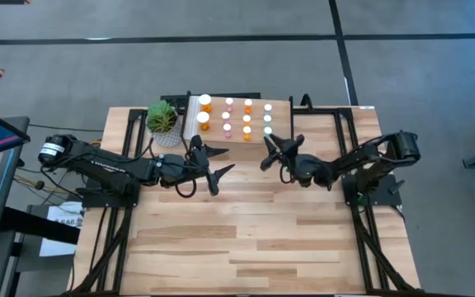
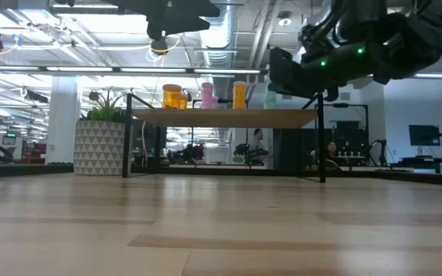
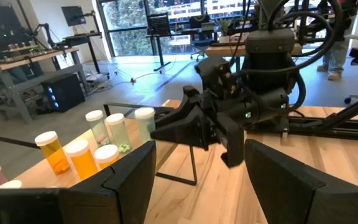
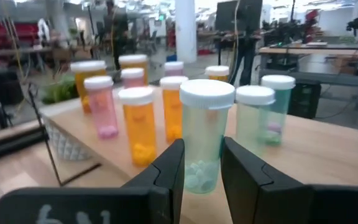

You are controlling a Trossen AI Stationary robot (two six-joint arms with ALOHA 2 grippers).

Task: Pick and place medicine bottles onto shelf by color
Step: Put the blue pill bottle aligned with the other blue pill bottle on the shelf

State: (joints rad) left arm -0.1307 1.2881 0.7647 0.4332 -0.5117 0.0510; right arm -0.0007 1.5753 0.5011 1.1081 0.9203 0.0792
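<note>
My right pincer (image 4: 202, 177) is narrowed around a green-teal bottle (image 4: 206, 134), one finger on each side of its lower body, and I judge it gripped. The bottle stands upright at the near edge of the shelf (image 4: 303, 140). I cannot tell whether its base touches the shelf top.

The other medicine bottles (image 1: 246, 118) stand on the shelf behind it in rows: orange toward the end nearest the potted plant (image 1: 162, 118), then pink, then orange again, green-teal at the far end.

I expect this bottle to be very light: a thin, stiff, see-through plastic shell with a few pills loose at the bottom. The smooth round wall could slip or twist between flat fingers. A hold low on the body, below the wide white cap, seems best, with modest squeeze so the shell does not flex. It is narrow and tall, so it could tip on release.

My left pincer (image 1: 213, 162) waits spread wide and empty over the surface, in front of the shelf's plant end.
</note>
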